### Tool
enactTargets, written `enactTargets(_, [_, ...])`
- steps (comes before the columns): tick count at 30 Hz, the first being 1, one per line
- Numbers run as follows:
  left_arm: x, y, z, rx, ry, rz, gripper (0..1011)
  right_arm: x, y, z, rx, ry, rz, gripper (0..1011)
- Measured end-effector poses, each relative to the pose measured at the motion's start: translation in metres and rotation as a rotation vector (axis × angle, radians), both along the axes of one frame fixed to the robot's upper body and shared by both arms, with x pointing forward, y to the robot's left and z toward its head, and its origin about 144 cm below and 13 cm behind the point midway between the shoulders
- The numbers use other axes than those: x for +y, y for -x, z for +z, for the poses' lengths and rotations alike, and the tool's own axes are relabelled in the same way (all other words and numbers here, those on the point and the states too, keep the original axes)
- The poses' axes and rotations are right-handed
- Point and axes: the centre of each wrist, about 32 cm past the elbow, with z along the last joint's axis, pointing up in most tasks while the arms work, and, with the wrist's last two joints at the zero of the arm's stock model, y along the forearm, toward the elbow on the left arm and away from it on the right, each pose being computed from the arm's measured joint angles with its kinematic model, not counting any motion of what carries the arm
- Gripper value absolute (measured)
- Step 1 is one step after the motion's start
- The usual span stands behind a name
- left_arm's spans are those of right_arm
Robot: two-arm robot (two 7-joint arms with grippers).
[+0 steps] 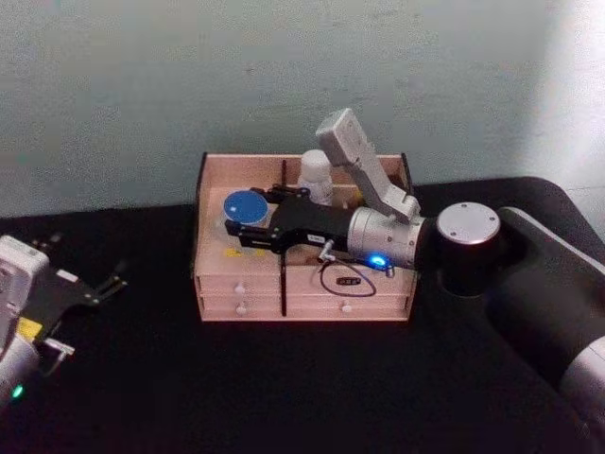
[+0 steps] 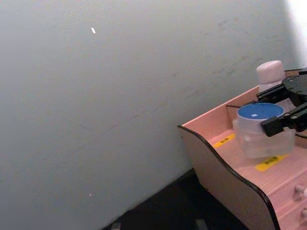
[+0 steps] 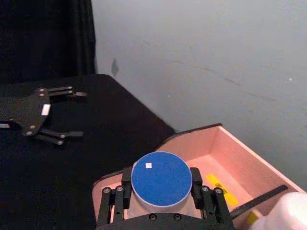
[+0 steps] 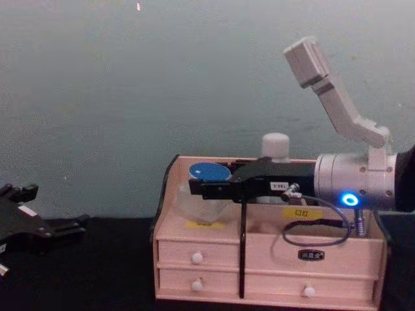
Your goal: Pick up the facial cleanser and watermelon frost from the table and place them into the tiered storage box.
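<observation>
- Tool state, right: the right gripper (image 1: pixel 248 219) reaches across the top of the tiered storage box (image 1: pixel 236 284) from its right end. Its fingers are clamped on either side of the blue-lidded jar (image 3: pixel 161 178), just below the lid.
- Tool state, left: the left gripper (image 3: pixel 76 113) hovers above the table well to the left of the box, with its fingers spread and nothing between them.
- Object position: the jar stands upright in the box's left compartment, by a yellow label (image 2: pixel 269 163). Whether its base is fully seated on the shelf cannot be confirmed.
- Second item: a white-capped bottle (image 1: pixel 316 175) stands upright at the back of the box, just right of the centre divider.
- Handling, judged: the jar looks like a small, rigid container with a clear plastic wall. It is probably light, and its smooth sides may slip.
- Grip point: take the jar across the body under the lid rim, as it is held here. The round lid offers no flat faces.
- Surface: a black cloth-covered table (image 1: pixel 284 378) surrounds the box. It is matte and should hold things in place.
- Room: a plain pale wall (image 1: pixel 142 85) stands close behind the box, which limits reach on that side.
</observation>
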Motion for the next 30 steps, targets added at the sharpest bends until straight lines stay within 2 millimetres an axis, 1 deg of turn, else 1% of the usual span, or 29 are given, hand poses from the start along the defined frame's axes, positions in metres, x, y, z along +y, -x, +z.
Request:
enactTargets(10, [0.0, 0.0, 0.0, 0.0, 0.0, 0.0, 1001, 0.0012, -0.0061, -0.001, 0.017, -0.011, -0.02, 712])
enactTargets(30, [0.0, 0.0, 0.0, 0.0, 0.0, 0.0, 1001, 0.0013, -0.0063, -0.0012, 0.023, -0.011, -0.021, 711])
